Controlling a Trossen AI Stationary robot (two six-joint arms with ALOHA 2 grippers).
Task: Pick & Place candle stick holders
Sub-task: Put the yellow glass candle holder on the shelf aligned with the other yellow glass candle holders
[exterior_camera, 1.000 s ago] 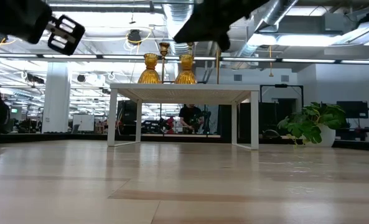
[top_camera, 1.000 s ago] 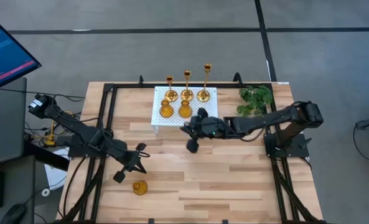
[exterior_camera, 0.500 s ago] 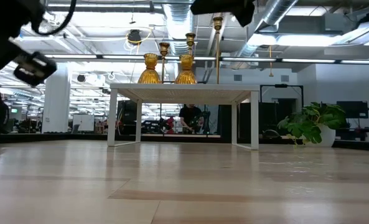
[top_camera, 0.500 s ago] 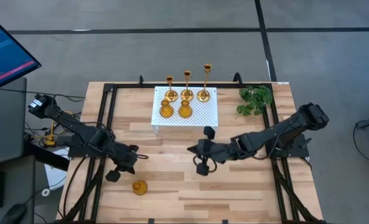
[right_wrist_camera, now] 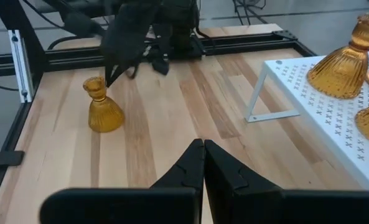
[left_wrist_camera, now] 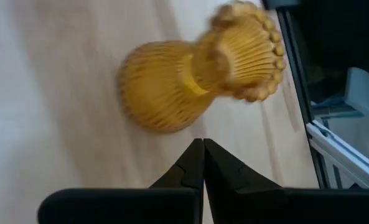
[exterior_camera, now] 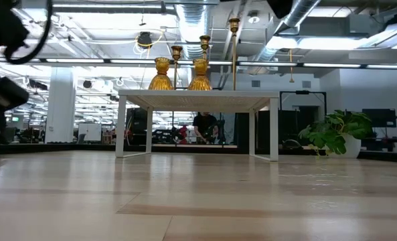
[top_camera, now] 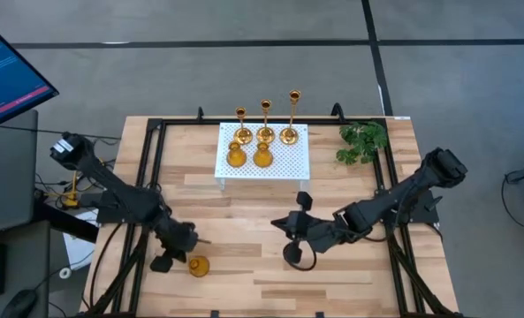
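Observation:
One short gold candle stick holder (top_camera: 198,266) stands upright on its wide base on the wood table near the front left, also in the left wrist view (left_wrist_camera: 190,81) and the right wrist view (right_wrist_camera: 103,107). My left gripper (top_camera: 184,253) is shut, slanting down, its tips (left_wrist_camera: 203,149) just short of that holder's base. My right gripper (top_camera: 277,223) is shut with nothing in it, over the table's middle, pointing left (right_wrist_camera: 203,149). On the white perforated riser (top_camera: 288,163) stand three tall holders (top_camera: 266,124) and two short ones (top_camera: 248,156).
A green plant stands in a white pot at the far right corner. A black frame rail (top_camera: 151,168) runs along the table's left side, close to the lone holder. Bare wood lies between the riser and the front edge. A monitor (top_camera: 5,75) stands off the table's left.
My left gripper has sunk toward the near edge, rolling as it went, and now sits beside the lone short holder. My right gripper has drawn back from the riser toward the near edge. Both have stayed shut. No holder has moved.

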